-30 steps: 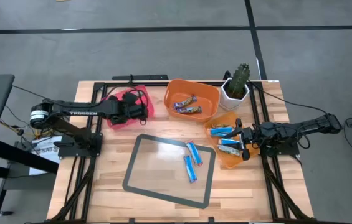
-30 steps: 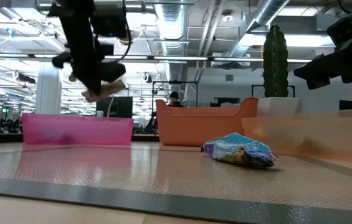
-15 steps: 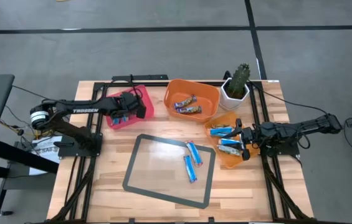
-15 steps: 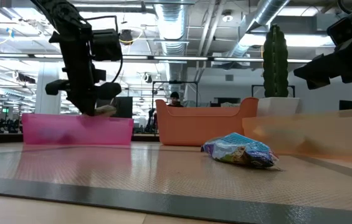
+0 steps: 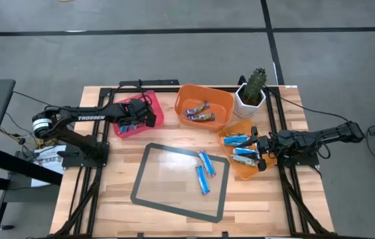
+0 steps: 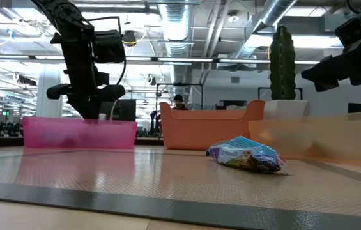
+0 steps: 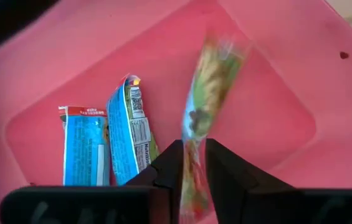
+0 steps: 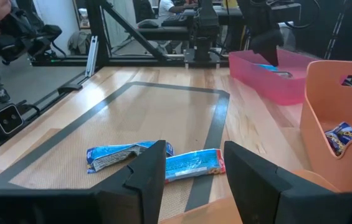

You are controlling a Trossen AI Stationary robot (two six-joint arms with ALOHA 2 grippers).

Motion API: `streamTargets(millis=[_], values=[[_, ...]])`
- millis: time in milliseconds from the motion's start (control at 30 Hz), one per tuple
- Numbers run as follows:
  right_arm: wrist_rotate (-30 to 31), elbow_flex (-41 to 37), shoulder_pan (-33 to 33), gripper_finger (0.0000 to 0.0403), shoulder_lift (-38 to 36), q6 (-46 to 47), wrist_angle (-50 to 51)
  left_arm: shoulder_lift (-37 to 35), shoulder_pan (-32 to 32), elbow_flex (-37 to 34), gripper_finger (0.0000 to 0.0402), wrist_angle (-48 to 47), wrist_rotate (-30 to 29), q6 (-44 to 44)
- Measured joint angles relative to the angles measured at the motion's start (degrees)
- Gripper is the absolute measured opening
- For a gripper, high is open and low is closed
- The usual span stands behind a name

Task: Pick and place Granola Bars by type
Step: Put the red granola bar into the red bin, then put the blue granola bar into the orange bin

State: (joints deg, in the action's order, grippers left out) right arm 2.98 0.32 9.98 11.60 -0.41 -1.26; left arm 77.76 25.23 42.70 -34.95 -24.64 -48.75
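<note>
Granola bar hangs from your left pincer, loosely clamped over the pink bin; it may snag on release.

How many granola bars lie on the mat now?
2. Both blue bars lie near the right edge of the mat: one upper bar, one lower bar. None seems hidden there.

Robotics lab or open industrial workspace. Exposed ceiling ducts and strip lights hang above the wooden worktop. Beyond the worktop, metal frames, grey concrete floor.
</note>
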Motion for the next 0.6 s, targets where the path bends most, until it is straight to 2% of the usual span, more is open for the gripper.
streamTargets(millis=[233,600], values=[[0.0,0.0,0.0,0.0154,0.0,0.0,0.0,0.0,0.0,0.0,0.0094,0.0,0.3,-0.6],[0.0,0.0,0.0,0.0154,0.0,0.0,0.0,0.0,-0.9,0.0,0.0100,3.0,1.7,2.4]])
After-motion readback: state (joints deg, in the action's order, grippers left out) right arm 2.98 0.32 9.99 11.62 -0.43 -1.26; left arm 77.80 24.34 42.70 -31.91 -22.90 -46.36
